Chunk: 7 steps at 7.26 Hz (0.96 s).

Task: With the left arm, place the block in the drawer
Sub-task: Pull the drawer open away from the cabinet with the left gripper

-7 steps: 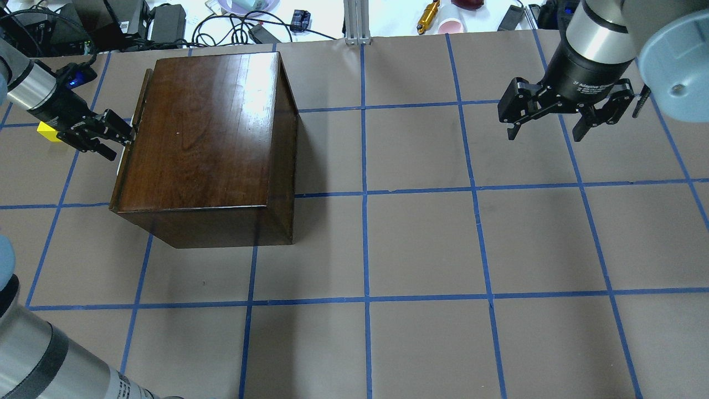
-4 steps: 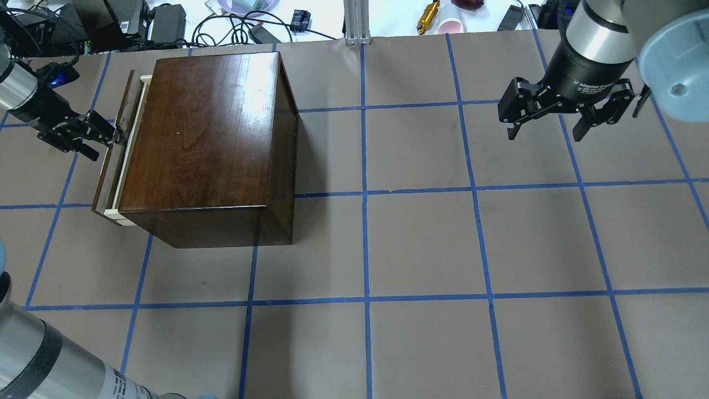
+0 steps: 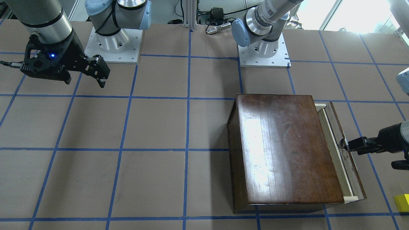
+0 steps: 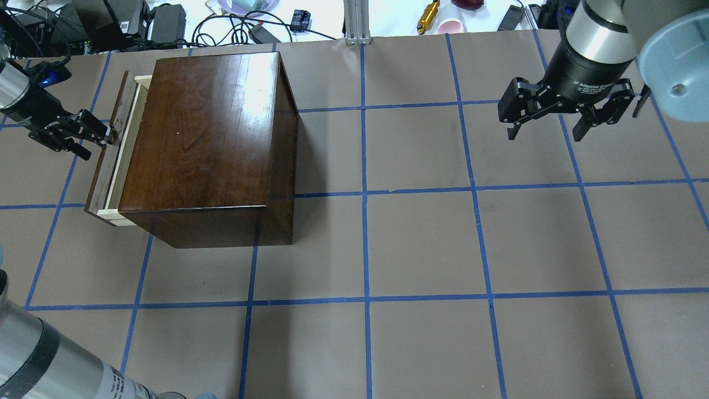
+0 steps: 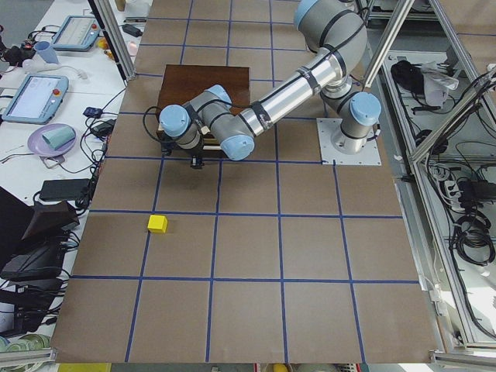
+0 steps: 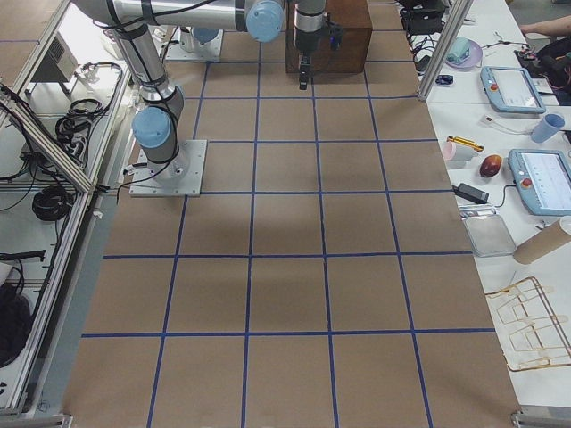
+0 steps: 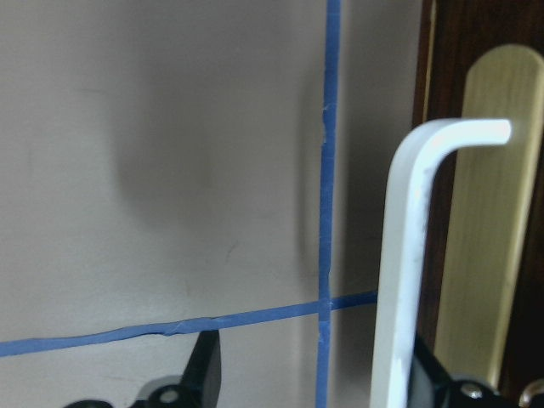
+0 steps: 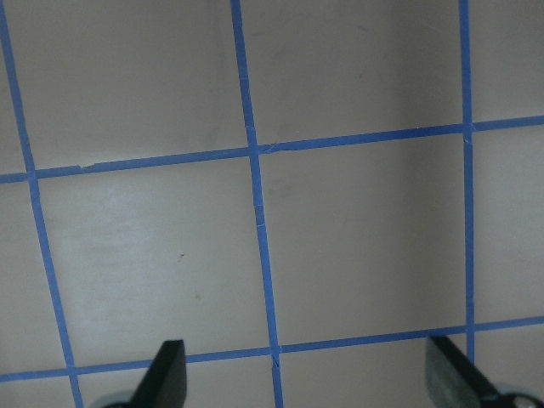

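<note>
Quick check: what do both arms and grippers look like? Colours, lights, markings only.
Left arm and right arm: silver tubes, light-blue joint caps. Left gripper and right gripper: black two-finger units, each with a blue light. The right one's body has white lettering. A white hooked piece sits by one finger of the left one.

Right gripper (image 4: 545,134), black housing: white lettering read "Adaptive Gr…" (the characters before it and the end of the line were too small to make out).
Left arm (image 4: 55,360), silver tube at the overhead view's lower left: a strip of small dark print was illegible.
Left arm, link above its base in the front-facing view: a white label with dark marks was also unreadable.
</note>
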Motion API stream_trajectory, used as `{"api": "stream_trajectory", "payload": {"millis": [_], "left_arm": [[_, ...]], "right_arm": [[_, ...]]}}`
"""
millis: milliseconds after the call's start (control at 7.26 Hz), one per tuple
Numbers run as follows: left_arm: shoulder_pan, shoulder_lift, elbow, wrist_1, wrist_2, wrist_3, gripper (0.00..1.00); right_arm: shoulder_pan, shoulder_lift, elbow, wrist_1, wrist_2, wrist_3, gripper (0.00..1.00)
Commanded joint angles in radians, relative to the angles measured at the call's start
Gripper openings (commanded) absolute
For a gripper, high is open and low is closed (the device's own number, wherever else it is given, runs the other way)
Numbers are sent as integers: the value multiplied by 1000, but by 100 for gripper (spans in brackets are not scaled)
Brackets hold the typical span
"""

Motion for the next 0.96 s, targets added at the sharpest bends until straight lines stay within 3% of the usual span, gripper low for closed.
{"api": "stream_trajectory", "payload": {"millis": [0,826], "left_arm": [[12,-3,19,-1,10,4,75],[22,-11,45,18,67,71,75]], "right_arm": [[0,0,0,0,0,0,100],[0,0,0,0,0,0,100]]}}
